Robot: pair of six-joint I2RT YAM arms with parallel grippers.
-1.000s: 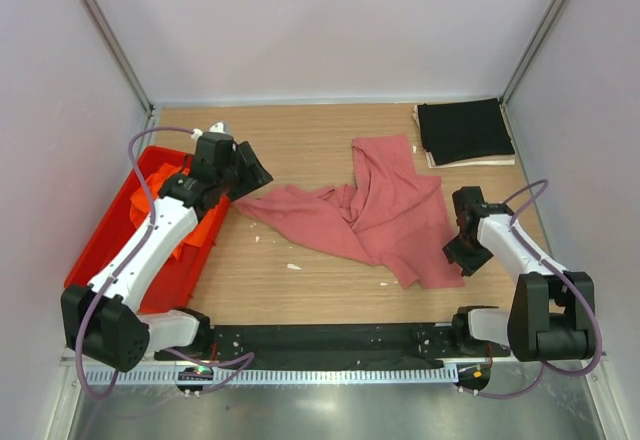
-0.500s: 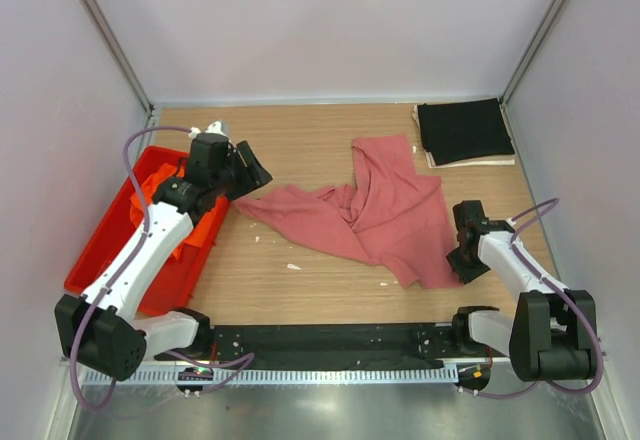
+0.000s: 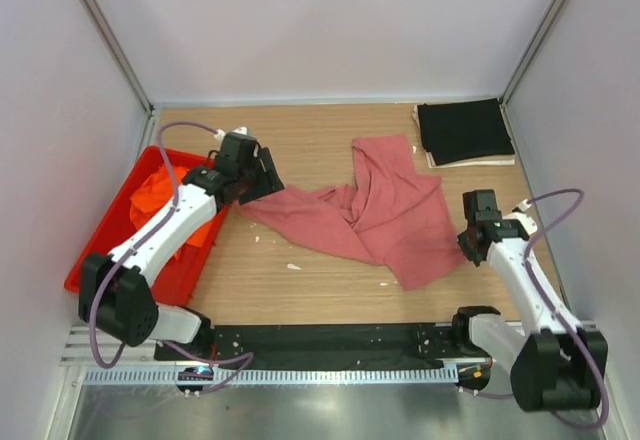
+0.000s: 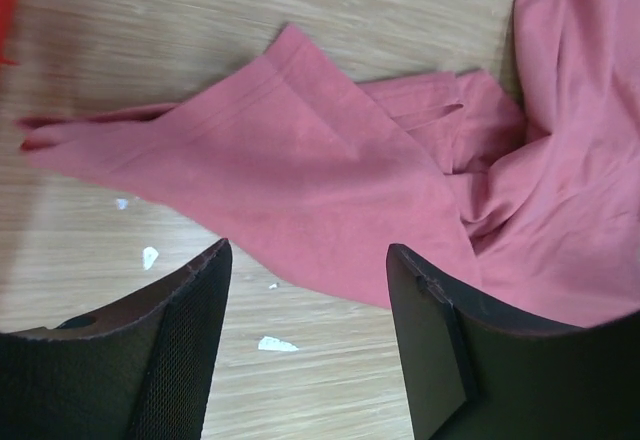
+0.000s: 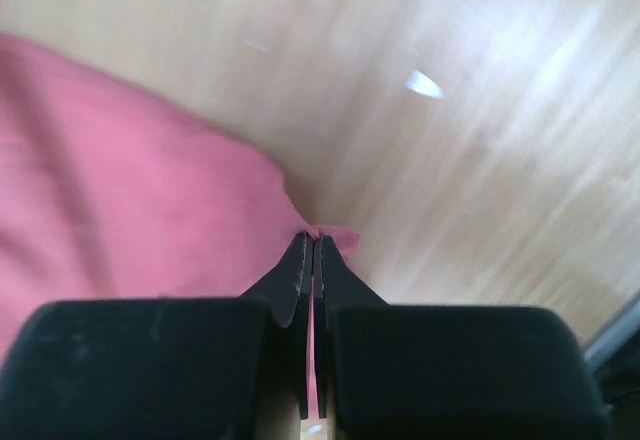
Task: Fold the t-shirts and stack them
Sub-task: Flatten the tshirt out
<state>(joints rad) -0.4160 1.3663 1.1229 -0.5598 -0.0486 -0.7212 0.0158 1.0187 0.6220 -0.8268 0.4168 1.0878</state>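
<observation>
The dusty rose-red t-shirt (image 3: 385,210) lies crumpled across the middle of the table. My left gripper (image 3: 262,184) hovers open over its left end; in the left wrist view the cloth (image 4: 330,180) spreads just beyond the gripper (image 4: 305,255), with bare wood between the fingers. My right gripper (image 3: 470,243) is shut on the shirt's right edge; a pink fold (image 5: 120,220) is pinched at the tips of the gripper (image 5: 313,238). The orange t-shirt (image 3: 160,192) sits bunched in the red tray. The black t-shirt (image 3: 463,130) lies folded at the back right.
The red plastic tray (image 3: 100,255) stands along the left wall. Small white scraps (image 3: 293,266) dot the wood near the shirt. Grey walls close in the back and both sides. A black strip runs along the near edge (image 3: 330,340).
My left gripper has moved down a little over the rose-red shirt's left end. The right gripper has closed on the shirt's right edge and shifted slightly back.
</observation>
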